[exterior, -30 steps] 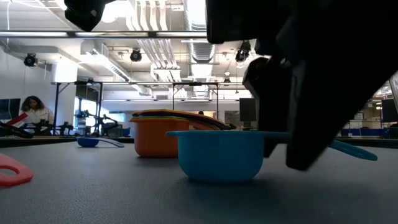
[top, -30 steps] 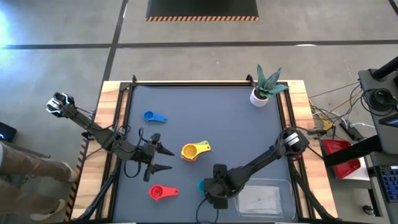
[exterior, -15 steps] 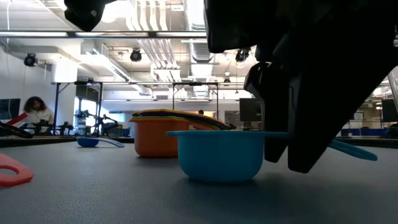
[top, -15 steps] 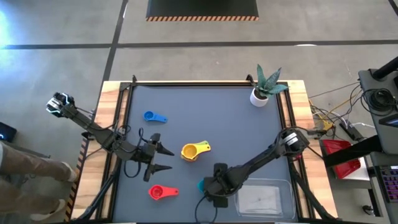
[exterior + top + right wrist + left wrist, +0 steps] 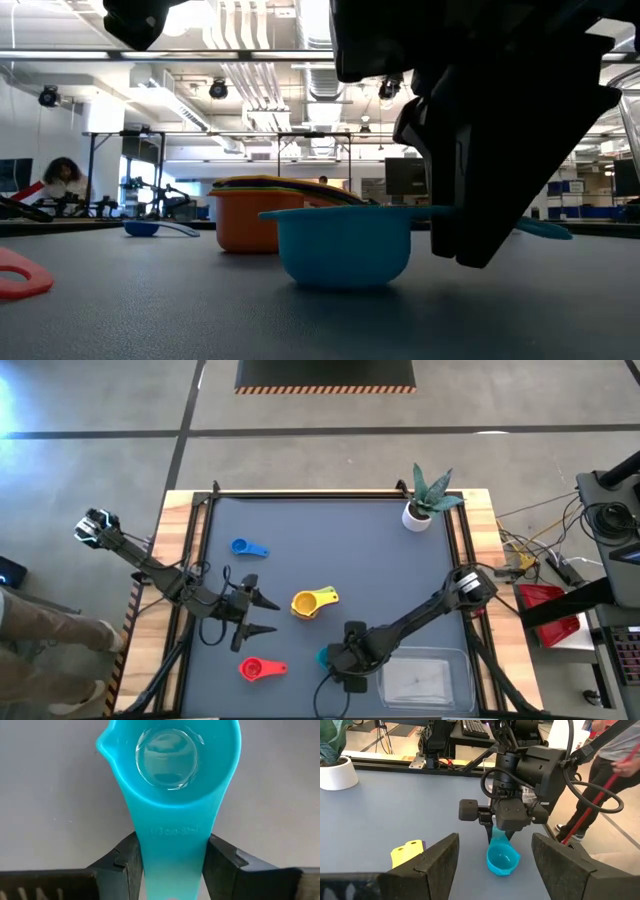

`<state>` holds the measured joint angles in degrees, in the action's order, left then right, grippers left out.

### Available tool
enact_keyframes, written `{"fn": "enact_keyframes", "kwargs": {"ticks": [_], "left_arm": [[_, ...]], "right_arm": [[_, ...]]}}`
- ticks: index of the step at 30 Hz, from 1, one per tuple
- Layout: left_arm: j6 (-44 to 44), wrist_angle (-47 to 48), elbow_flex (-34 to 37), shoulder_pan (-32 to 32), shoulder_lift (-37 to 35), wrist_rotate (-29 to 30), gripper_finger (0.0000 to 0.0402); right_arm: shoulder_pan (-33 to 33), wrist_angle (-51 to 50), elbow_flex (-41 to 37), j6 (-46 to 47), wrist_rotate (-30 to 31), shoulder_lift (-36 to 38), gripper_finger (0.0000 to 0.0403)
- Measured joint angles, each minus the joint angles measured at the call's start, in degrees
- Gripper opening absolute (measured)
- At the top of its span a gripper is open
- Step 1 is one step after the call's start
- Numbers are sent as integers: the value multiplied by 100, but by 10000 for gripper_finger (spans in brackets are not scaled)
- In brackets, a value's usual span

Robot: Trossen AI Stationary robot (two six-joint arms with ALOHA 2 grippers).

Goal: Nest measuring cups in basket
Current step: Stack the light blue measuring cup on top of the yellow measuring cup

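The right gripper [image 5: 335, 660], at about six o'clock on the dark grey table [image 5: 330, 540], has its two dark fingers [image 5: 122, 862] pressed against both sides of the flat handle of the small teal plastic measuring cup [image 5: 167, 780], gripping it just beside the clear rectangular plastic basket [image 5: 425, 678]. The left gripper [image 5: 262, 615] waits at eight o'clock, fingers spread and holding nothing, near the stacked orange and yellow plastic cups [image 5: 312, 602].

Nested cup stack [image 5: 312, 602] mid-table; basket [image 5: 423, 678] front right; lone cup [image 5: 325, 656] just left of basket.
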<state>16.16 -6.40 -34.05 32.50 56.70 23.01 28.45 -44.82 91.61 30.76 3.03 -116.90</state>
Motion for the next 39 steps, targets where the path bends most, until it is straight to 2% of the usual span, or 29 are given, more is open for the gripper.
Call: {"fn": "enact_keyframes", "kwargs": {"ticks": [7,14,20,26,32,39], "left_arm": [[-5,5,1,1,-5,-1,233],[-52,18,1,1,-132,-3,233],[-43,189,1,0,-581,-3,233],[-24,823,-1,-47,-1206,100,233],[259,1578,-1,-227,-1649,198,233],[284,1709,1,-233,-1651,196,233]], "right_arm": [[-7,-68,-4,-126,41,190,146],[-63,-237,-4,-252,535,790,145],[-290,-319,-4,-676,968,1322,144],[-922,-301,-4,-1555,1059,1559,144],[-1665,-131,-4,-2684,760,1515,144],[-2268,202,-7,-3620,-269,1227,145]]}}
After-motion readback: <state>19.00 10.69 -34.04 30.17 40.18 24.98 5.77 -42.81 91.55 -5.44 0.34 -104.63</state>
